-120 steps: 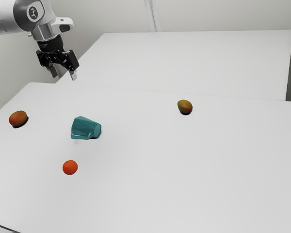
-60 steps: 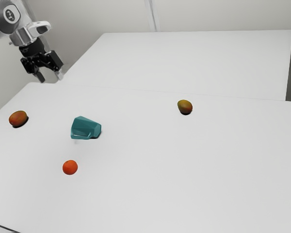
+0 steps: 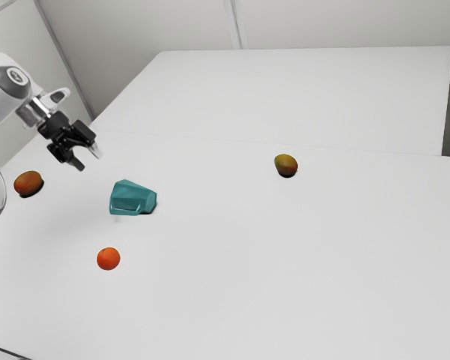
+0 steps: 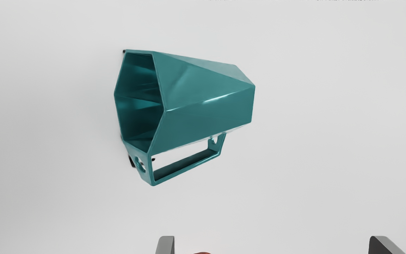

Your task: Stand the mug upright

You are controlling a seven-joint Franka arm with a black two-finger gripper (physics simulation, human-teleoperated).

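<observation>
The tool [image 3: 87,157] is hanging above the counter [image 3: 285,262], its two fingers [image 4: 165,247] standing wide apart, and it is holding nothing. Neither finger is touching the mug [image 3: 132,198], which is lying on its side on the counter, beyond the fingertips and well apart from them. In the exterior view the mug is resting lower and farther to the view's right than the tool. Its mouth [image 4: 139,102] is facing the exterior view's left, and in the wrist view its handle [image 4: 189,165] is sticking out on the side toward the fingers. A rounded reddish edge [image 4: 203,253] is showing between the fingers there; I cannot tell what it belongs to. An orange [image 3: 108,259] is sitting near the mug, one mango [image 3: 28,182] is lying toward the exterior view's left, and another mango [image 3: 286,165] is lying well off toward its right.
</observation>
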